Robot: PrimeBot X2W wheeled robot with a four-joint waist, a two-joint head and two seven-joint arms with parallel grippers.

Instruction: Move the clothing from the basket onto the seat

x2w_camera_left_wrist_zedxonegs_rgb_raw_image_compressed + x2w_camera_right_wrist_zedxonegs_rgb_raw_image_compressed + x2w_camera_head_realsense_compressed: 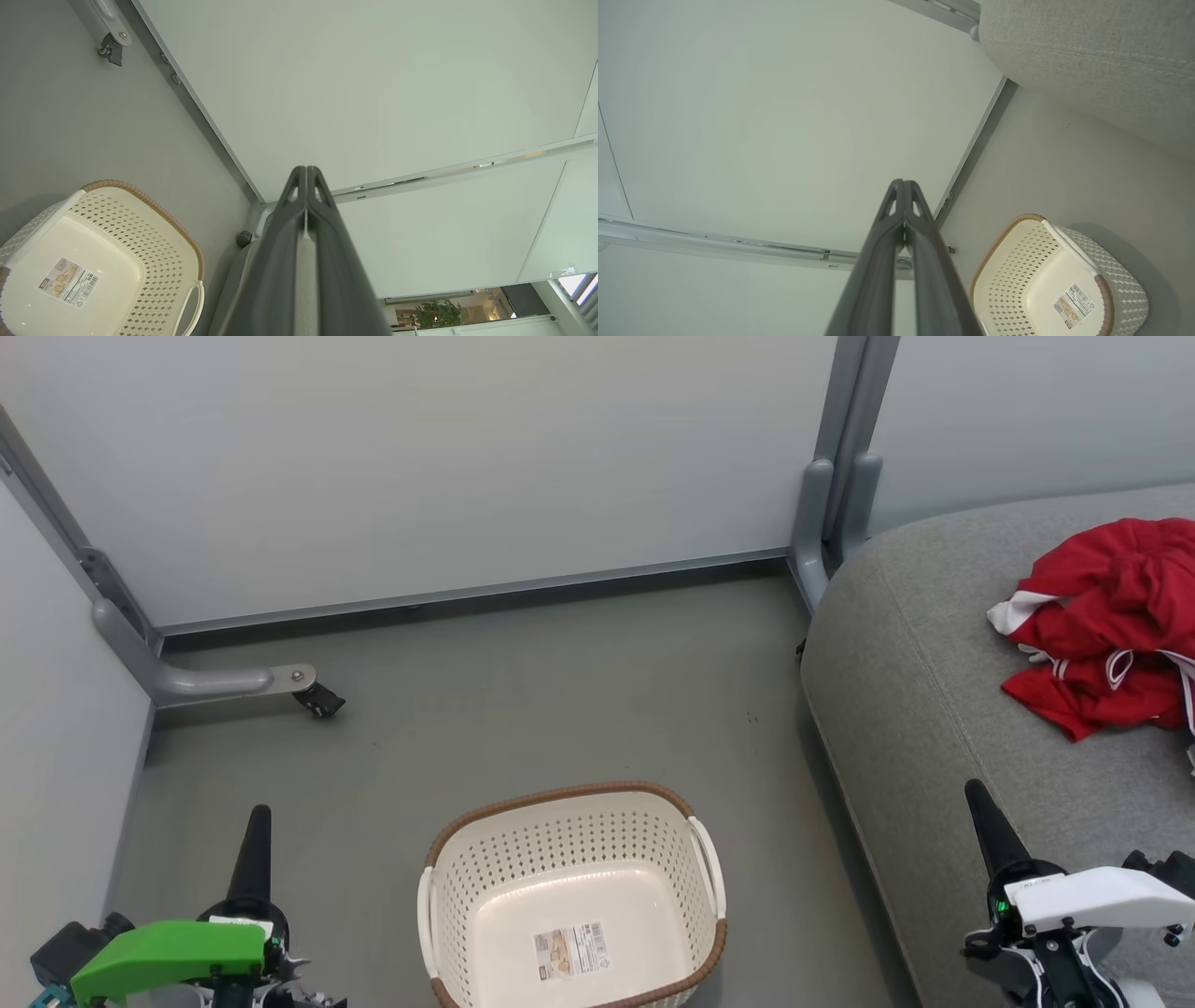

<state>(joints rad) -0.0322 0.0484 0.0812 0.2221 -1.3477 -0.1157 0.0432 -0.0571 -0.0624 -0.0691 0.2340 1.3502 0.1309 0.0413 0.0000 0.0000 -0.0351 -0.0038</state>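
Fingers on both arms are pressed shut with nothing between them. In the head view the left fingers [254, 859] rise as one dark spike at the lower left, over the grey floor [523, 700], just left of the basket [551, 798] and apart from it. The right fingers [991, 835] stand at the lower right, over the near part of the seat [934, 663].

The clothing [1111, 616] lies in a crumpled red heap with white trim on the seat, at the right edge of the head view. It sits beyond the right fingers and a little to their right, clearly apart from their tips. It is well apart from the left fingers, with the basket and a strip of floor between.

The basket stands upright on the floor between the two arms, close to the seat's side. Its inside holds no fabric, and a paper label [571, 950] shows on its bottom.

In the left wrist view the left fingers [285, 242] meet along a thin seam and point at a pale wall panel [373, 93], with the basket [140, 200] off to the lower left. In the right wrist view the right fingers [880, 266] are likewise closed tip to tip. There the basket [1004, 242] lies to the lower right and the seat [1087, 56] fills the upper right corner.
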